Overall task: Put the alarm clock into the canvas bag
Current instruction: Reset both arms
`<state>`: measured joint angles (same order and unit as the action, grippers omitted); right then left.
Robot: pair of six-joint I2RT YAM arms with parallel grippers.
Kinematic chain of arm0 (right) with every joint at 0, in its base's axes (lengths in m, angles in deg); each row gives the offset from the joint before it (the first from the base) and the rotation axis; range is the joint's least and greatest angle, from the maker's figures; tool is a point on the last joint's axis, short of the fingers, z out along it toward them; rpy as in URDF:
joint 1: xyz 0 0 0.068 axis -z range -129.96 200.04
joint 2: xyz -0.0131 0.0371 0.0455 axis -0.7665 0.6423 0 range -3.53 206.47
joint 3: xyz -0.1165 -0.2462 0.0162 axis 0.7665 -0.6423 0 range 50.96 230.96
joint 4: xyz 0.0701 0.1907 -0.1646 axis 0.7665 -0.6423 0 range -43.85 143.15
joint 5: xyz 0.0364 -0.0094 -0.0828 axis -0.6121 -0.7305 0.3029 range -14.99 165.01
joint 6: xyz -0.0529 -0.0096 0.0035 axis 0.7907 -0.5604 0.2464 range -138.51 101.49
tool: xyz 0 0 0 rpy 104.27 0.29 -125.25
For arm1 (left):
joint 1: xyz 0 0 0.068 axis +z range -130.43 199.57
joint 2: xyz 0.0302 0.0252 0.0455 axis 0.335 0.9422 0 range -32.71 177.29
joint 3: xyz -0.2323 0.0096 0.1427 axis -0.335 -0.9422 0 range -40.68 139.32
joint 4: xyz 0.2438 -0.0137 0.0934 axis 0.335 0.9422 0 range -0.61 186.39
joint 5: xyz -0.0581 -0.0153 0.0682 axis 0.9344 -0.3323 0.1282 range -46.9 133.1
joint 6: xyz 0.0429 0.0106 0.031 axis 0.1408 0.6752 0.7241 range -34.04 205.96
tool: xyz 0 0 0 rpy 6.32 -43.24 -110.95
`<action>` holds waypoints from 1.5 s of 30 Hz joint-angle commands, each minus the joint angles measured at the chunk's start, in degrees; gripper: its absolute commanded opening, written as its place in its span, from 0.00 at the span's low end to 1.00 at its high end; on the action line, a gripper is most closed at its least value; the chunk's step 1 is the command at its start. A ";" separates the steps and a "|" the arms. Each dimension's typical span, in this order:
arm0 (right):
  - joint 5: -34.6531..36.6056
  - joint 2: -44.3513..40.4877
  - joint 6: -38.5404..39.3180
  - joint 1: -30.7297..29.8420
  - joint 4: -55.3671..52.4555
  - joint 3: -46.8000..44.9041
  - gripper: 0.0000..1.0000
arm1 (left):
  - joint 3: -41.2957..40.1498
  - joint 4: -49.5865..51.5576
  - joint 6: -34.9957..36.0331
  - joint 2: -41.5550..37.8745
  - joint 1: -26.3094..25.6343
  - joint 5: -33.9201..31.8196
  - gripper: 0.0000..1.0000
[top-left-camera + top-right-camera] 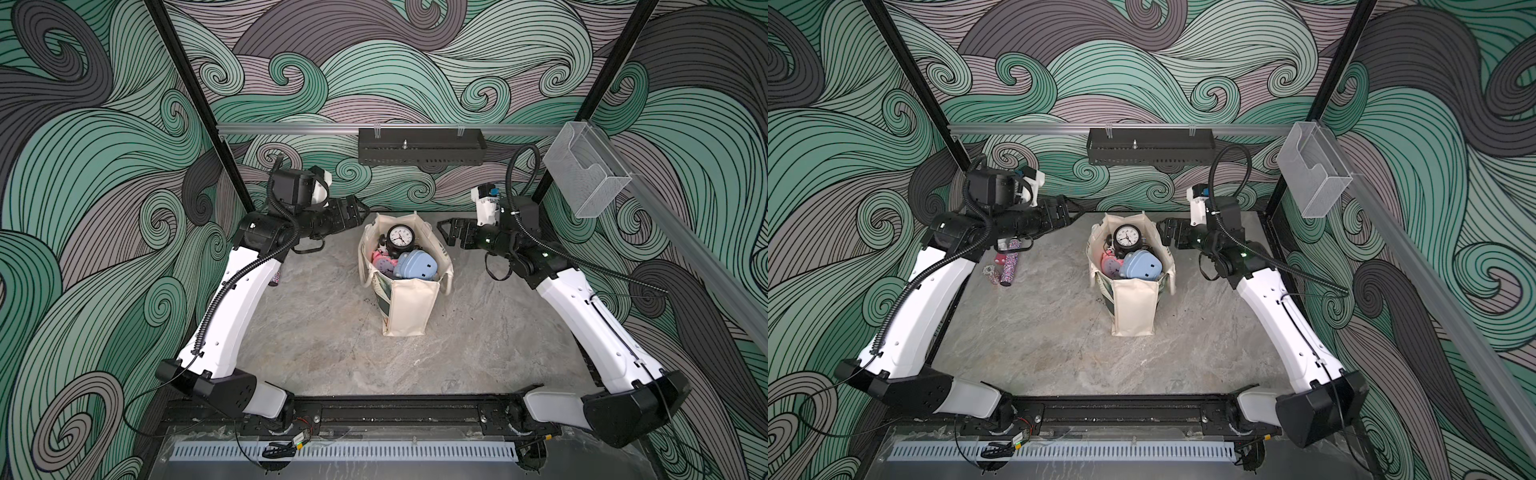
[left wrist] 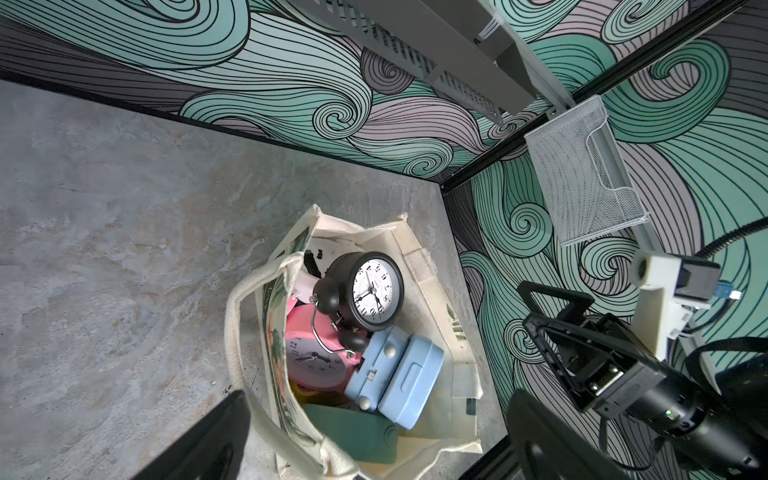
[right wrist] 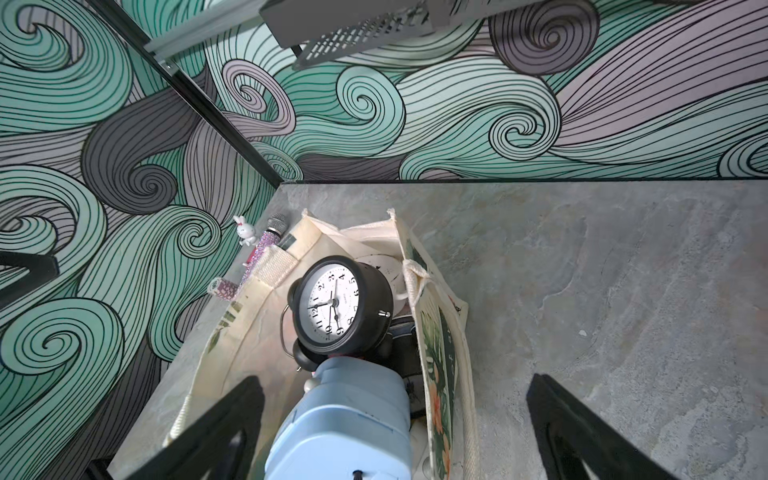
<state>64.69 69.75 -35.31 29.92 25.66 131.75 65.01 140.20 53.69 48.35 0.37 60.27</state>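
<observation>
Now the round black twin-bell alarm clock (image 1: 400,237) is sitting mid-frame inside the cream leaf-print canvas bag (image 1: 409,307), left gripper (image 1: 364,210) and right gripper (image 1: 441,232) flanking it empty, jaws spread; likely light, rigid, glass-faced, so favouring its body sides.

The bag (image 2: 455,376) stands open on the grey table (image 2: 104,228). Inside it a black clock (image 2: 376,293) lies on top, its white face turned up. Under it are a pink clock (image 2: 307,357) and a blue clock (image 2: 399,374). The left gripper (image 2: 379,395) hangs to the left of the bag mouth with fingers wide apart and holds nothing. Beside the bag the right gripper (image 2: 527,305) is also empty, its jaws parted.
</observation>
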 commanded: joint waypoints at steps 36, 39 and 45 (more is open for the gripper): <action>11.10 -26.31 1.05 9.60 25.96 -45.75 1.00 | -74.11 -58.57 22.53 -10.87 12.95 -42.99 0.99; 12.53 -23.64 1.64 11.80 28.56 -47.32 1.00 | -81.57 -71.85 22.86 -10.54 14.78 -42.05 0.99; 15.40 -18.12 5.23 15.29 35.00 -49.86 1.00 | -80.82 -74.29 24.35 -9.15 17.20 -36.64 0.99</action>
<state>77.30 49.97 -32.53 44.12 54.84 82.90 -17.56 74.61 75.96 38.16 16.59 20.08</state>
